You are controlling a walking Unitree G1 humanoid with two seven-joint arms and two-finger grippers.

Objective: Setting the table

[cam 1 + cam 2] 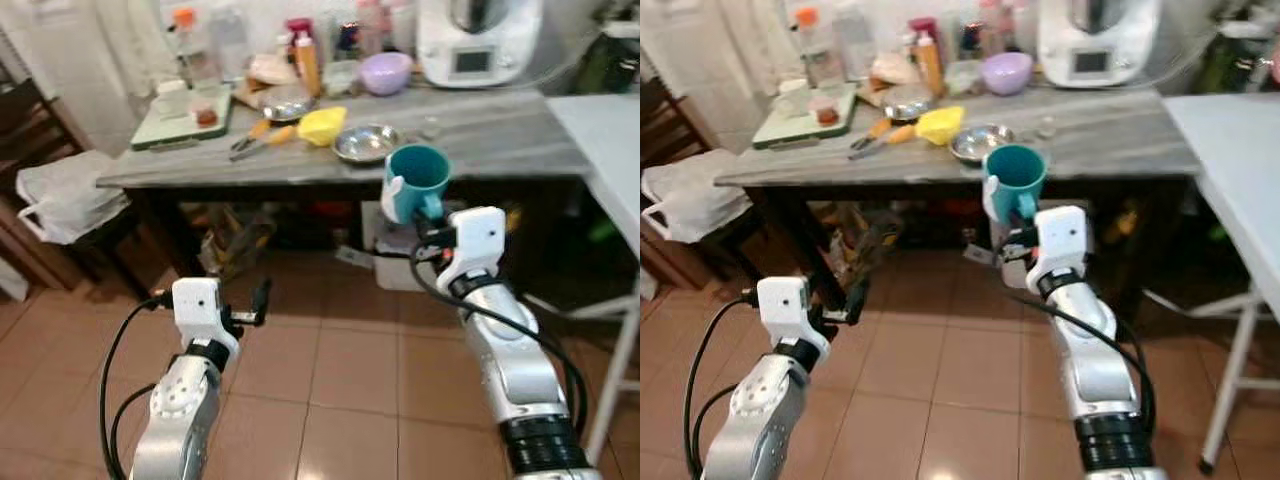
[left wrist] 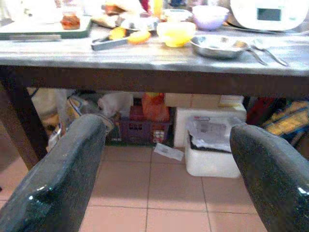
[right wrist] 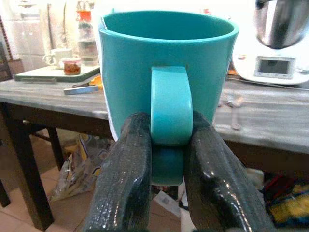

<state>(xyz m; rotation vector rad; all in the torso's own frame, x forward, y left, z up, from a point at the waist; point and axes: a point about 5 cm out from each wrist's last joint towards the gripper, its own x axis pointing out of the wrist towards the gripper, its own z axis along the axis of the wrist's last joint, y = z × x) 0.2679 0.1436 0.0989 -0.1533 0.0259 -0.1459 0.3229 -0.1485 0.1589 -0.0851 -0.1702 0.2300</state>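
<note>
cluttered grey table, tiled floor; right fingers clamp teal mug, left fingers apart.

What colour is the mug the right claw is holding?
Teal, inside and out. The mug shows best in the right wrist view, its handle pinched by the right claw.

White appliance at the back of the grey table gets cropped up top; bottles beside it are just blur.
</note>
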